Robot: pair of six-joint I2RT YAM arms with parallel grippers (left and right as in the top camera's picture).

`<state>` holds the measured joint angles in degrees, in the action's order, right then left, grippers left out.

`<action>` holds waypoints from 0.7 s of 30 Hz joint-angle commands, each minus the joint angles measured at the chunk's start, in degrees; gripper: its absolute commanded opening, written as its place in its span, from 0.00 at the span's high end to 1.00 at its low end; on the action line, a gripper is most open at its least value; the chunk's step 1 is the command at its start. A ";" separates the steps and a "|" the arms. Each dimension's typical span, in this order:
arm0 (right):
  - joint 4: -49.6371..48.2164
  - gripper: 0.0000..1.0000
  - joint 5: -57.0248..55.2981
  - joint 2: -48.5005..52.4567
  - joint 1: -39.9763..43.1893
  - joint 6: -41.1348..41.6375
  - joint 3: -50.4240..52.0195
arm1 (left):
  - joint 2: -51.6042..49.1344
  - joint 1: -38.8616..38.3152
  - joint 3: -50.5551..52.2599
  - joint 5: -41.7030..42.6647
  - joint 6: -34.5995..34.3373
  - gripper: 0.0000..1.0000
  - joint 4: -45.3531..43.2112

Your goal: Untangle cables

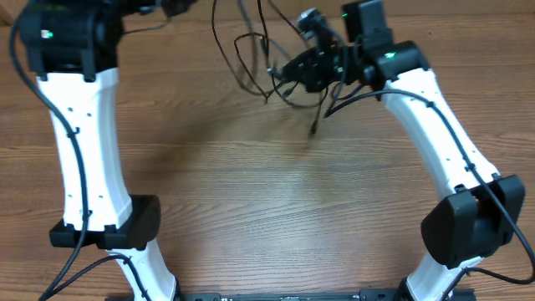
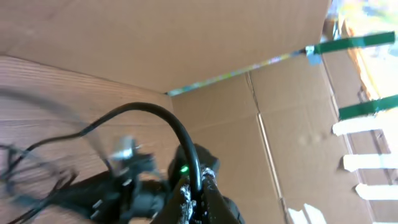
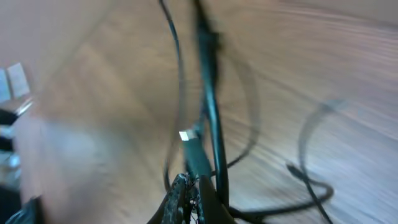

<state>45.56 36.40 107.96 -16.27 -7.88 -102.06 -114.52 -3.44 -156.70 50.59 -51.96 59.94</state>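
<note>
Right gripper (image 3: 194,190) pinches the cables (image 1: 255,63) with its jaws pressed together, left gripper (image 2: 196,194) likewise clamps one strand, and the tangle hangs between them above the wooden table (image 1: 267,201) toward its far edge, with cardboard panels (image 2: 292,124) beyond.

The thin black cables (image 1: 251,58) sit tangled at the upper centre of the brown wooden counter (image 1: 276,209), between the white left arm (image 1: 79,150) and white right arm (image 1: 443,125).
</note>
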 commanded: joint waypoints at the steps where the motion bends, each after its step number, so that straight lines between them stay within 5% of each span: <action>1: 1.20 0.96 -2.93 -0.13 4.61 0.31 -0.28 | 1.40 3.26 -0.96 7.50 -0.96 0.96 -0.66; 21: 9.73 0.96 -2.91 -0.17 34.38 -1.60 -0.31 | 1.40 11.82 -0.96 13.62 -2.93 0.96 -3.41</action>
<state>54.94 33.61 107.96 14.02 -9.06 -102.06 -114.50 7.79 -156.70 62.19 -54.30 56.97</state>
